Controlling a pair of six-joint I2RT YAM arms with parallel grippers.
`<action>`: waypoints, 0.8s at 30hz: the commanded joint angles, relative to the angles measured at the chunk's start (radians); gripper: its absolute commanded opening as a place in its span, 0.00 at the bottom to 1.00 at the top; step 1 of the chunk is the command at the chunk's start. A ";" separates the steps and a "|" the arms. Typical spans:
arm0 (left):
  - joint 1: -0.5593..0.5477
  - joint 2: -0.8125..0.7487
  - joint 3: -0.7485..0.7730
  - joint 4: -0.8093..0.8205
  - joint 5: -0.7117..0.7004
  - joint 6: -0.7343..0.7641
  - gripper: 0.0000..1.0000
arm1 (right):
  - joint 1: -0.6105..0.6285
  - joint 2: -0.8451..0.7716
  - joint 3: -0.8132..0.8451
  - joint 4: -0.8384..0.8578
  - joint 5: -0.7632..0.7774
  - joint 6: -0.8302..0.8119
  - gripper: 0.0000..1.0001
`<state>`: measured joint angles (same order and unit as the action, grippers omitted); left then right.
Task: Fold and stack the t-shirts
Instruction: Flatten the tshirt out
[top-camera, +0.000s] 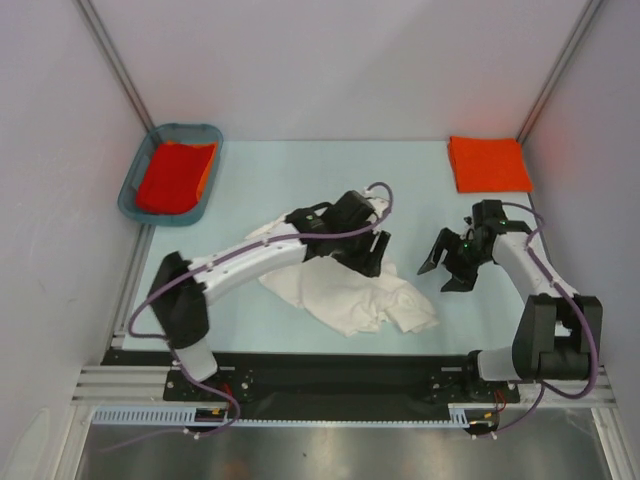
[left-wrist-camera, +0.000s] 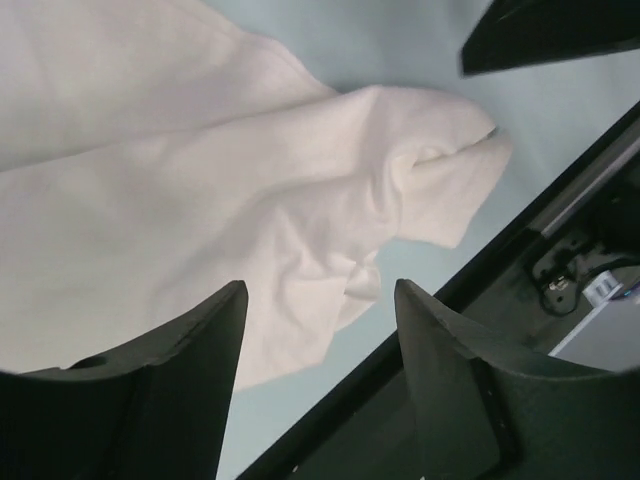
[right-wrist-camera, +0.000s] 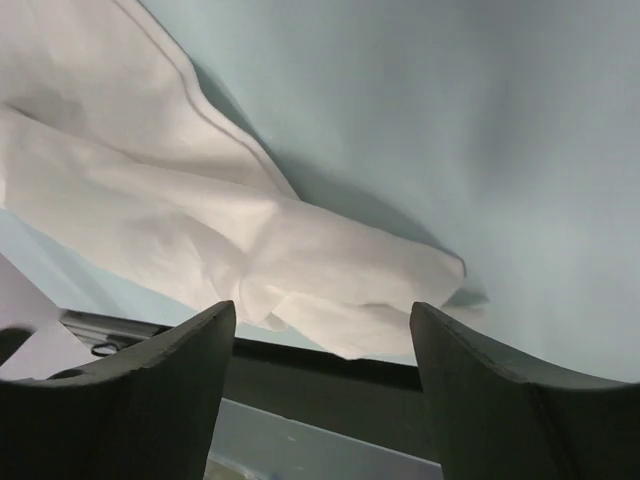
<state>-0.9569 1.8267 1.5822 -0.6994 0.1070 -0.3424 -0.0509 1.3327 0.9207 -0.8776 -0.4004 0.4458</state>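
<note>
A white t-shirt (top-camera: 350, 297) lies crumpled on the table's near middle, and no print shows on it. My left gripper (top-camera: 377, 256) hovers over its upper part, open, with nothing between the fingers. In the left wrist view the white t-shirt (left-wrist-camera: 190, 200) spreads below the open left gripper (left-wrist-camera: 318, 300). My right gripper (top-camera: 441, 273) hangs just right of the shirt, open and empty. The right wrist view shows the shirt's bunched end (right-wrist-camera: 330, 270) beyond the open right gripper (right-wrist-camera: 322, 315). A folded orange-red t-shirt (top-camera: 489, 163) lies at the back right. Another orange-red t-shirt (top-camera: 176, 175) fills the basket.
A teal plastic basket (top-camera: 132, 197) stands at the back left corner. Grey walls with metal posts close in the table on three sides. The black front rail (top-camera: 330, 372) runs just below the white shirt.
</note>
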 joint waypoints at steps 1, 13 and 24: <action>0.030 -0.200 -0.184 0.031 0.013 -0.102 0.67 | 0.048 0.068 0.040 0.046 0.005 -0.065 0.79; 0.384 -0.802 -0.774 0.081 0.017 -0.261 0.80 | 0.241 0.286 0.089 0.115 0.055 -0.119 0.72; 0.627 -0.313 -0.325 0.190 0.083 0.106 0.80 | 0.256 0.289 0.129 0.101 0.083 -0.110 0.46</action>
<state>-0.3336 1.3655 1.1507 -0.5995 0.1482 -0.3717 0.2016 1.6436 1.0142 -0.7780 -0.3183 0.3386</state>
